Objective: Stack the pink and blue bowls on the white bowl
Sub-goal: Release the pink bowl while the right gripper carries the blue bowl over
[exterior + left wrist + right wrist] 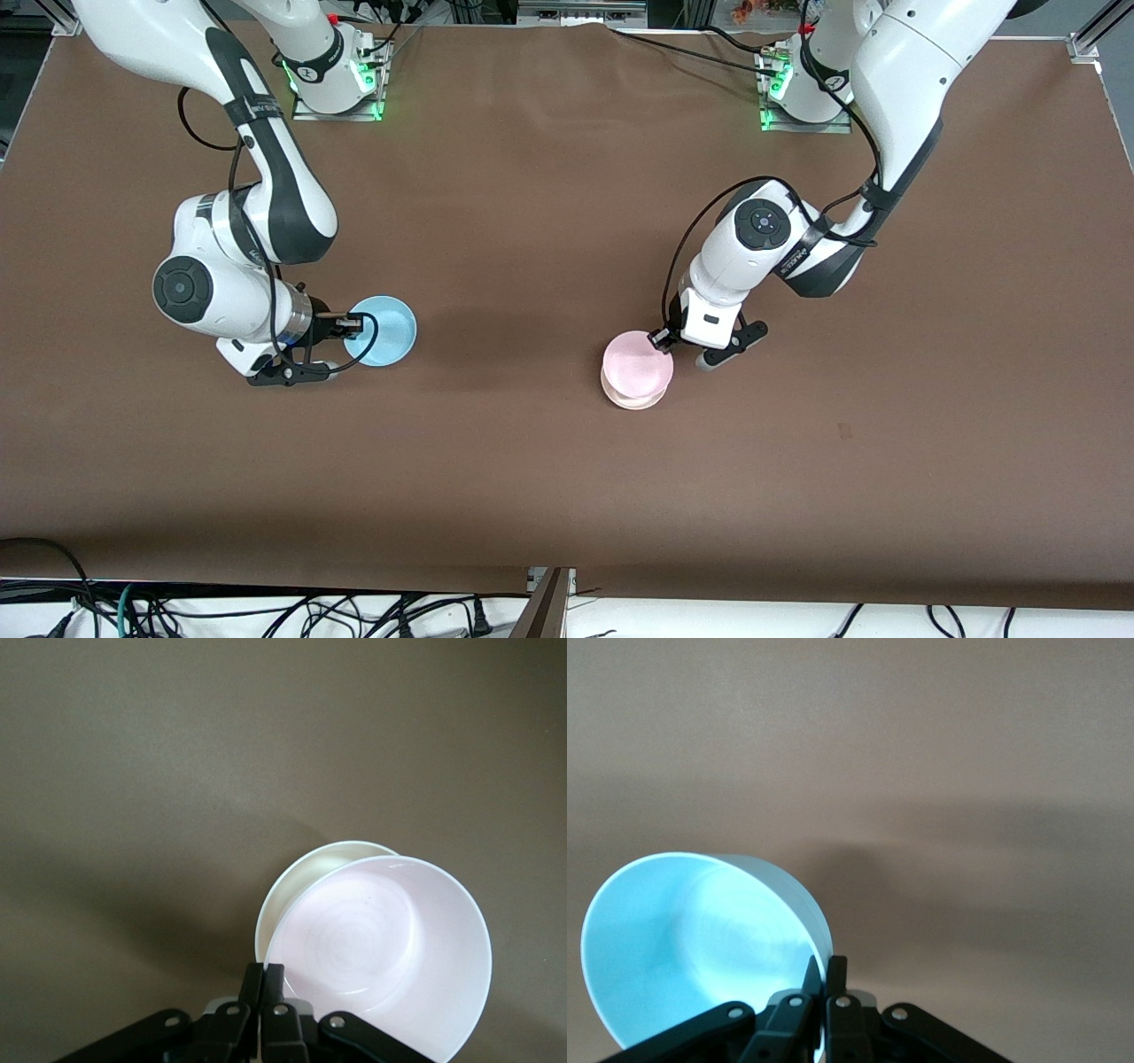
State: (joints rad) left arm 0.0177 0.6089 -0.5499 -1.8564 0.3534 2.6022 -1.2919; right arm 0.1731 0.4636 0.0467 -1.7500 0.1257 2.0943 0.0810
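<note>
My left gripper [660, 338] [273, 979] is shut on the rim of the pale pink bowl [638, 361] [381, 948]. It holds that bowl just over the white bowl [634, 399] [312, 865], which stands on the table near the middle. The pink bowl covers most of the white one and sits a little off its centre; whether the two touch I cannot tell. Toward the right arm's end of the table, my right gripper [354, 324] [826, 976] is shut on the rim of the light blue bowl [383, 332] [700, 939], with one finger inside the wall and one outside.
The brown table cloth [549, 221] lies bare around both bowls. The arm bases [337, 80] stand along the edge farthest from the front camera. Cables [266, 616] hang below the table's nearest edge.
</note>
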